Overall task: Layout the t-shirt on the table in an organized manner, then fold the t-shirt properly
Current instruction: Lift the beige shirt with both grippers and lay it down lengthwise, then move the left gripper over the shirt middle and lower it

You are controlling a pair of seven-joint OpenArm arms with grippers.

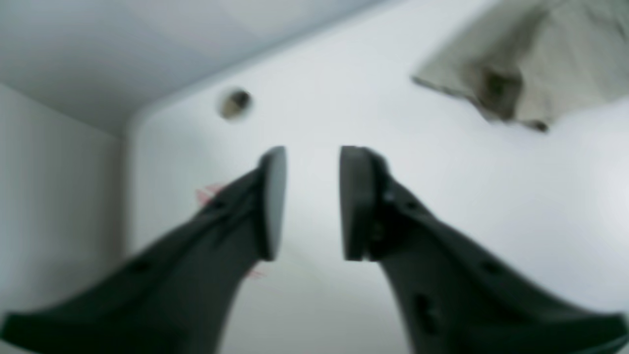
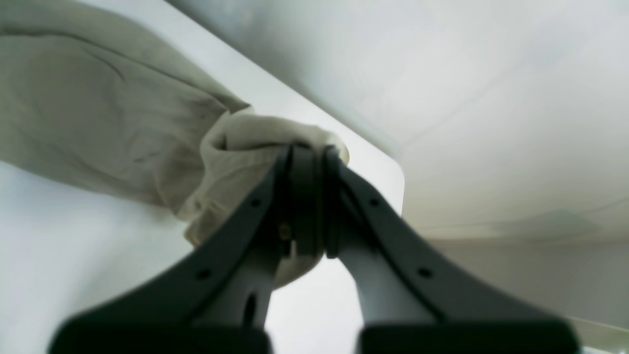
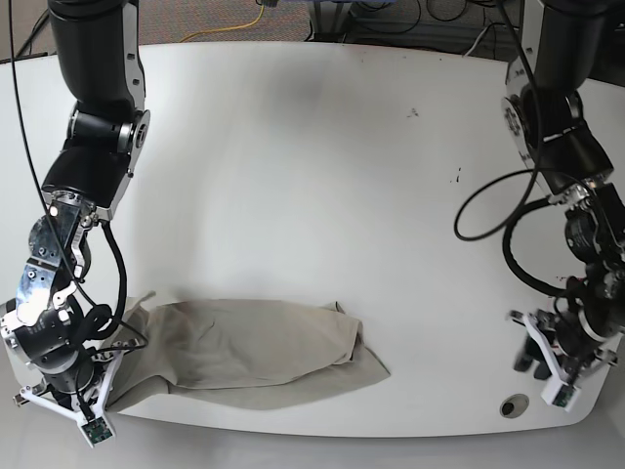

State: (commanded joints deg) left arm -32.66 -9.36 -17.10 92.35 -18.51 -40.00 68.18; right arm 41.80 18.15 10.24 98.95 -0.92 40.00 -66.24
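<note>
The beige t-shirt (image 3: pixel 259 354) lies bunched in a long wrinkled heap near the front edge of the white table (image 3: pixel 312 176), left of centre. My right gripper (image 3: pixel 119 342) is at the shirt's left end. In the right wrist view this right gripper (image 2: pixel 309 162) is shut on a gathered fold of the t-shirt (image 2: pixel 98 113), close to the table's corner (image 2: pixel 388 172). My left gripper (image 3: pixel 532 354) hovers at the front right, far from the cloth. Up close, the left gripper (image 1: pixel 312 201) is open and holds nothing, with one end of the t-shirt (image 1: pixel 540 64) far ahead.
A round grommet hole (image 3: pixel 509 405) sits in the front right corner, near the left gripper, and shows again as the grommet hole (image 1: pixel 235 103) ahead of the fingers. Red tape (image 1: pixel 209 194) peeks out beside the left finger. Cables lie beyond the table's far edge.
</note>
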